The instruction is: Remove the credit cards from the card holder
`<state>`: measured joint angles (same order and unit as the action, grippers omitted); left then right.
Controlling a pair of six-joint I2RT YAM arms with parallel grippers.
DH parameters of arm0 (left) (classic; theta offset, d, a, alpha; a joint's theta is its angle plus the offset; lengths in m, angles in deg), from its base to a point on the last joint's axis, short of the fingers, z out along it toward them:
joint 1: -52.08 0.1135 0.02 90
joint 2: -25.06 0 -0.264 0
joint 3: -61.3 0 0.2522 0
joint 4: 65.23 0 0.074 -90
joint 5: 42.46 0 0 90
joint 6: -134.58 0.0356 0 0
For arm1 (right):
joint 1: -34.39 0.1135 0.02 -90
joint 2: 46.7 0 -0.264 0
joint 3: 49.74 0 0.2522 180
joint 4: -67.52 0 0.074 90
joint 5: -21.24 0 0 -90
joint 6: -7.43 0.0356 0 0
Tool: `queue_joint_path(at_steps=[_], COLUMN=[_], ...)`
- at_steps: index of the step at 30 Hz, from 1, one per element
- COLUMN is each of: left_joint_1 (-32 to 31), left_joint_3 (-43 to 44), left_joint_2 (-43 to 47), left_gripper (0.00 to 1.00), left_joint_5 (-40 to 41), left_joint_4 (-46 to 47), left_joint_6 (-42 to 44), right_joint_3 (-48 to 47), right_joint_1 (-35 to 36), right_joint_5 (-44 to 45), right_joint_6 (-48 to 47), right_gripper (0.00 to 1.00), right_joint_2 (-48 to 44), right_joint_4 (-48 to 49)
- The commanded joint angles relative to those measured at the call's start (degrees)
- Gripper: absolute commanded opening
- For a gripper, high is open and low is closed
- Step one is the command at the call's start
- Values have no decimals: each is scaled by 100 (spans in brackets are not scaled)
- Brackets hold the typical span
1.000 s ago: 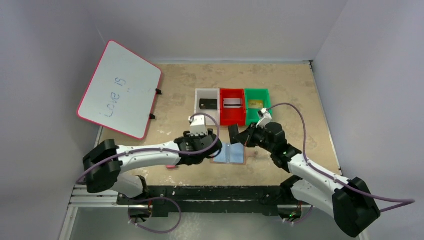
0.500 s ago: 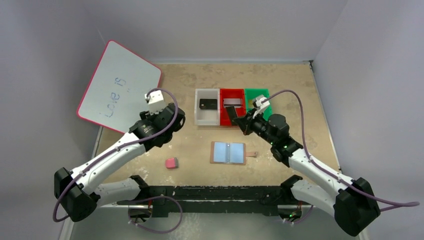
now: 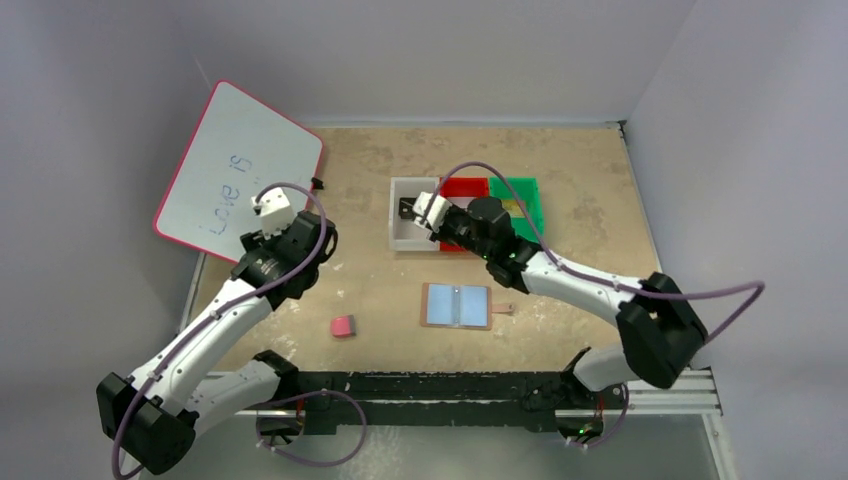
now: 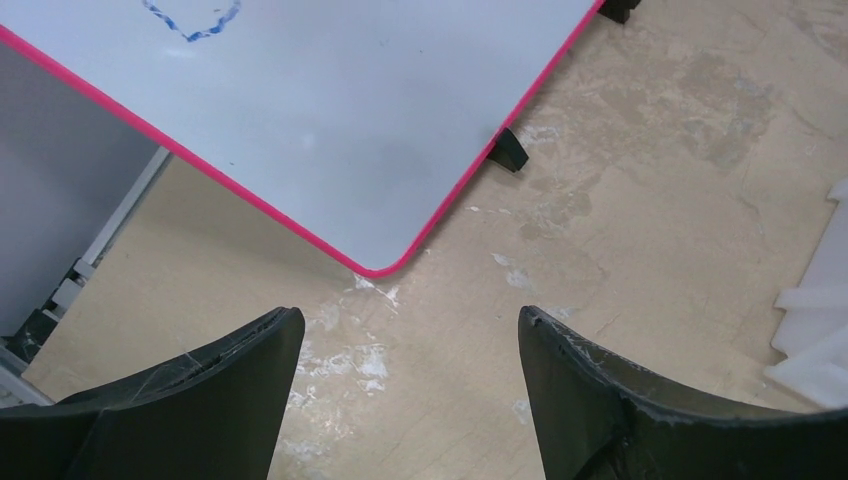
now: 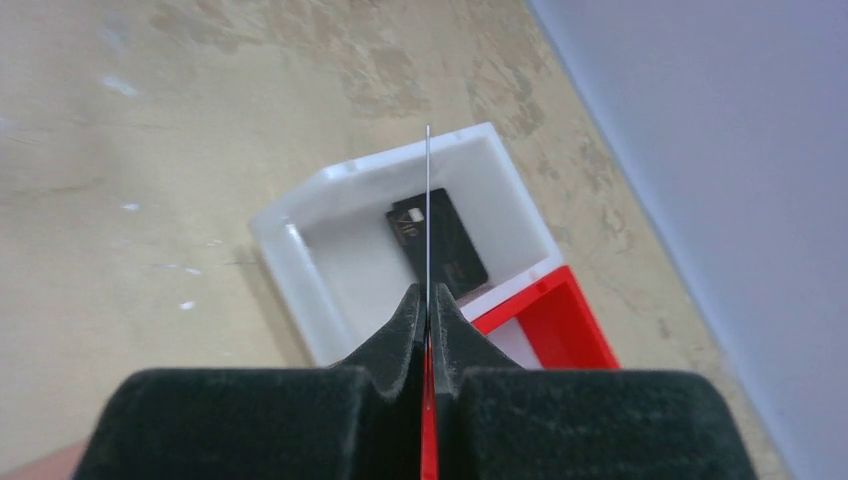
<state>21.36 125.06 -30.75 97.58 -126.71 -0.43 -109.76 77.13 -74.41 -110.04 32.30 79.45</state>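
The card holder (image 3: pixel 457 305) lies open and flat on the table, pale blue sleeves up, its snap tab to the right. My right gripper (image 5: pixel 428 290) is shut on a thin credit card (image 5: pixel 428 200) seen edge-on, held upright above the white bin (image 5: pixel 300 270). Another, black credit card (image 5: pixel 445 245) lies flat on that bin's floor. My left gripper (image 4: pixel 410 320) is open and empty. It hovers over bare table near the whiteboard's lower corner, far left of the holder.
A red bin (image 3: pixel 462 187) and a green bin (image 3: pixel 522 192) stand in a row right of the white bin (image 3: pixel 396 228). A pink-edged whiteboard (image 3: pixel 240 175) leans at the back left. A pink eraser (image 3: pixel 342 326) lies left of the holder.
The left arm drew back from the holder to the left toward the whiteboard, its jaws spreading wider. The right arm carried the card from above the holder to over the white bin.
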Motion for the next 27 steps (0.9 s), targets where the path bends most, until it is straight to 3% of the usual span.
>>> queue_joint_path(at_steps=[1,10,27], left_joint_1=[27,31,31], left_joint_3=[111,101,120], left_joint_2=[100,494,424], left_gripper=[79,79,79], left_joint_5=[594,868,612], left_joint_4=[-192,-322,-246], left_joint_6=[-226,-382,-170], right_joint_3=[-706,-1455,-2470], right_joint_1=[-11,-27,-169], right_joint_5=[549,364,600], right_joint_6=[-1596,-2789,-3220], right_gripper=[0,0,1], right_joint_2=[664,1733,2888], right_joint_4=[-69,-694,-1109])
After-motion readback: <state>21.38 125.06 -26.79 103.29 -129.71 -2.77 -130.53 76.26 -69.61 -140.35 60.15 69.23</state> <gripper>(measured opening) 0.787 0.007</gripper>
